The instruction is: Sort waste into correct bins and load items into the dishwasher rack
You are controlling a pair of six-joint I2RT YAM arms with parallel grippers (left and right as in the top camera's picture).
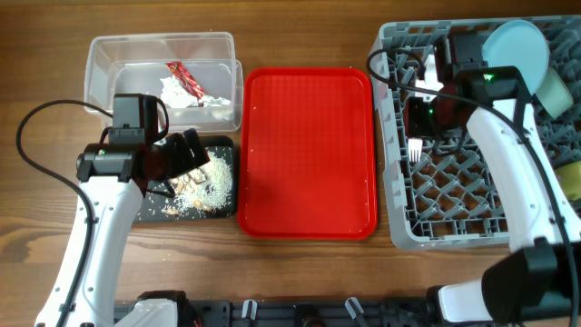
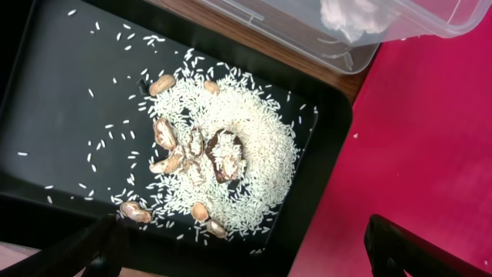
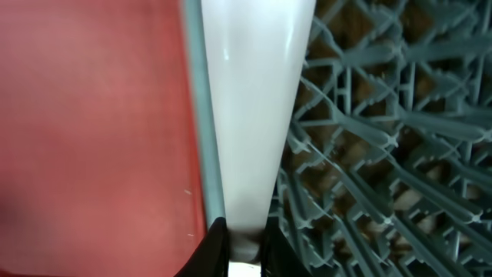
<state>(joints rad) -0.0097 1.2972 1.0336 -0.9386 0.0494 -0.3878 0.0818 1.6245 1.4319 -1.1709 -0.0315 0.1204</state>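
- Right gripper [image 3: 244, 245]: clamped on the handle of the white fork [image 3: 254, 92] at frame bottom. I read the long axis as running straight up-frame.
- Fork hung over the left edge of the dishwasher rack [image 3: 384, 154], red tray [image 3: 92, 115] to its left.
- Left gripper [image 2: 242, 245]: jaws apart above the black tray [image 2: 61, 92], well apart from the fork.

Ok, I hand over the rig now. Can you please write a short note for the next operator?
Left gripper: open, holding nothing, above the black tray.
Right gripper: shut on the white fork, over the rack, left part.
Done: wrapper and tissue in the clear tub; food scraps in the black tray; plate, green bowl and yellow cup in the rack. The red tray is bare.
Left: release the fork into the rack. Blue bowl and spoon are not visible; check them.
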